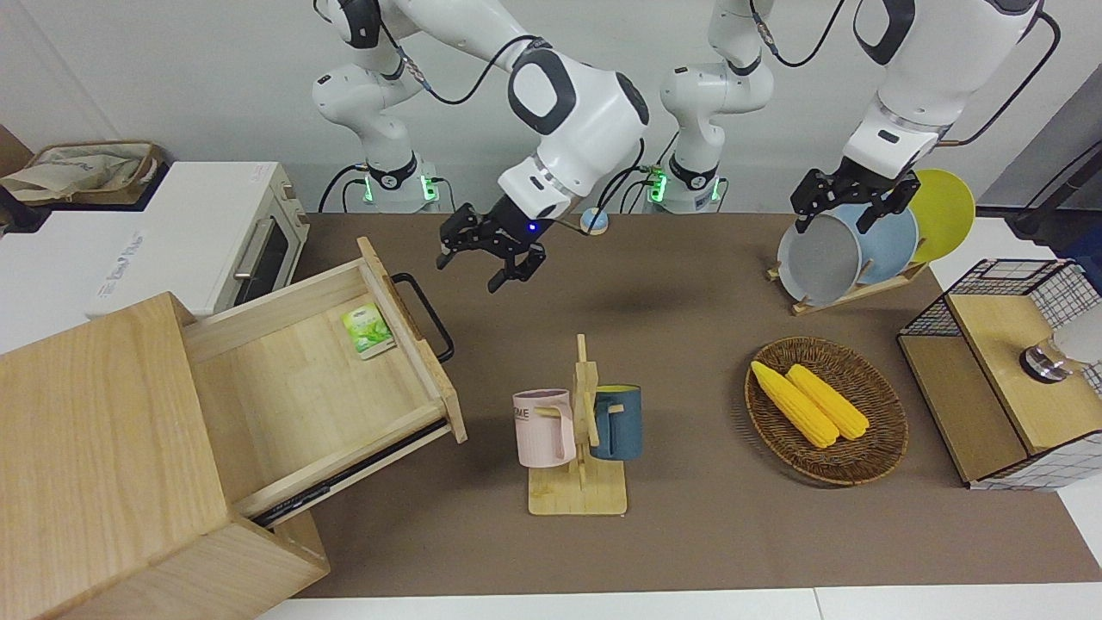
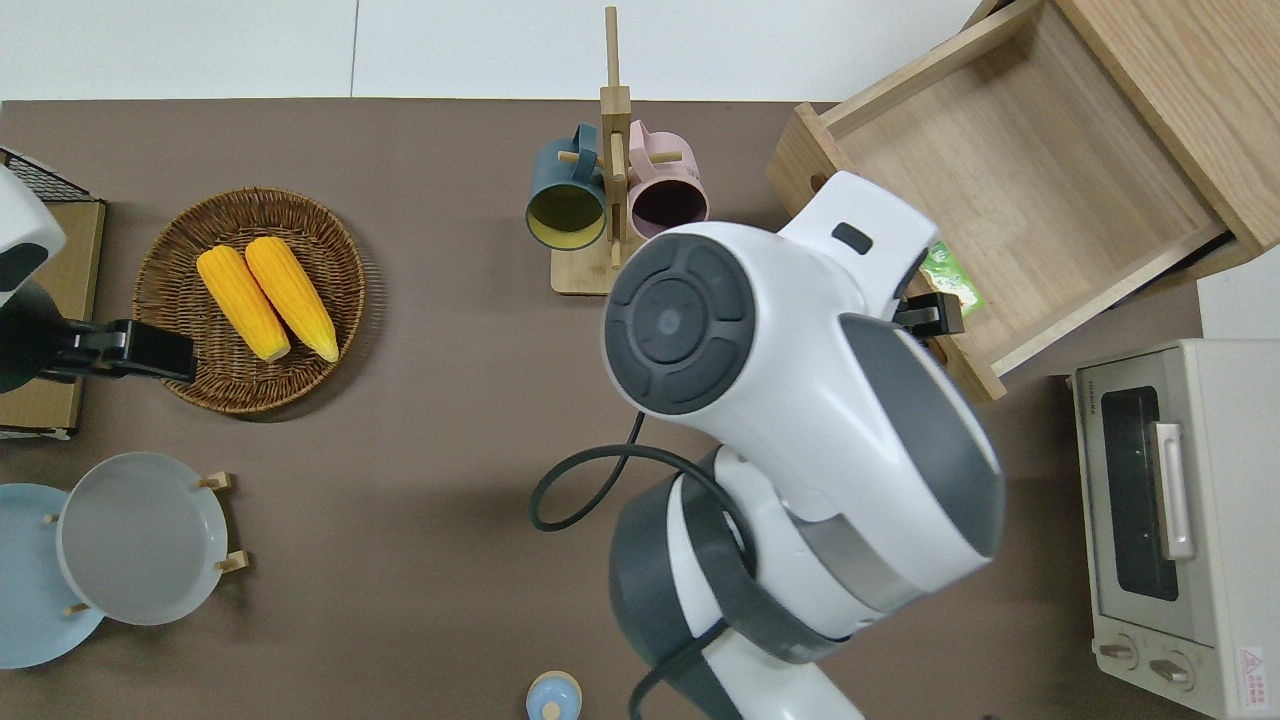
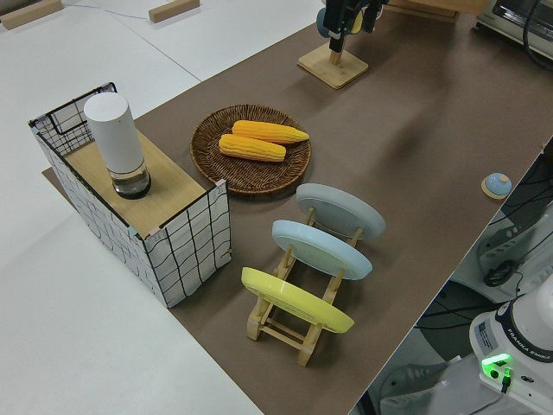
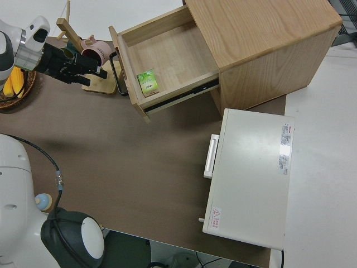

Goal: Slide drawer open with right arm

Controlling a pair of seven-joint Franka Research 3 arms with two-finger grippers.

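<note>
The drawer (image 1: 301, 379) stands pulled far out of the big pale wooden box (image 1: 95, 448), at the right arm's end of the table. Its black bar handle (image 1: 428, 316) is free. A small green packet (image 1: 368, 330) lies inside by the front panel. My right gripper (image 1: 472, 265) is open and empty, up in the air, apart from the handle. In the overhead view the arm hides most of it; one finger (image 2: 935, 316) shows over the drawer's front (image 2: 985, 375). The right side view shows the gripper (image 4: 83, 68) beside the handle (image 4: 115, 75). The left arm is parked, its gripper (image 1: 848, 207) open.
A white toaster oven (image 1: 198, 232) stands beside the box, nearer to the robots. A mug rack (image 1: 581, 430) with two mugs stands mid-table. A basket with corn (image 1: 826, 409), a plate rack (image 1: 861, 245) and a wire-grid box (image 1: 999, 379) are toward the left arm's end.
</note>
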